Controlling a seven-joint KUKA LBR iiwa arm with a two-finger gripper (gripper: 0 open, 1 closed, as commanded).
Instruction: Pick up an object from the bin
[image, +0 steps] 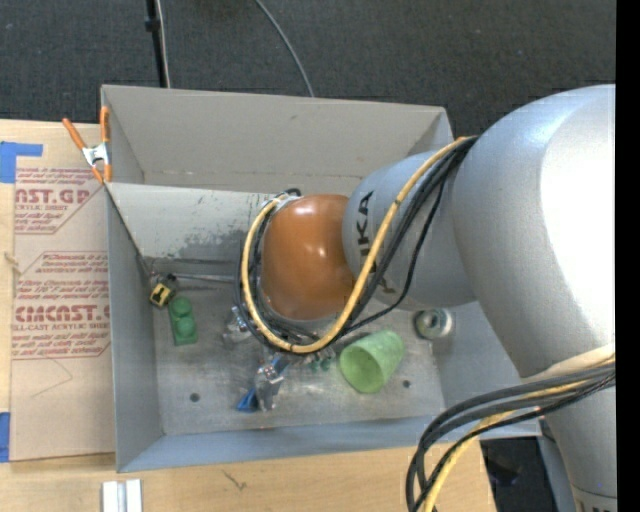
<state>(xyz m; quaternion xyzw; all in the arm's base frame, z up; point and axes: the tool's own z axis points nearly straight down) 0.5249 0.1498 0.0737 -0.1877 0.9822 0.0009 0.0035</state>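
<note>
Hovering over the middle of the grey metal bin (135, 400), the end effector (262, 360): apart or together, I cannot tell. A small blue plastic piece (245, 402) lies just beside it at six o'clock, and a pale green plastic cup (370, 362) lies tipped at three o'clock.

Dark speckled floor (450, 50), black pole (157, 40) — thin cable (290, 45)
</note>
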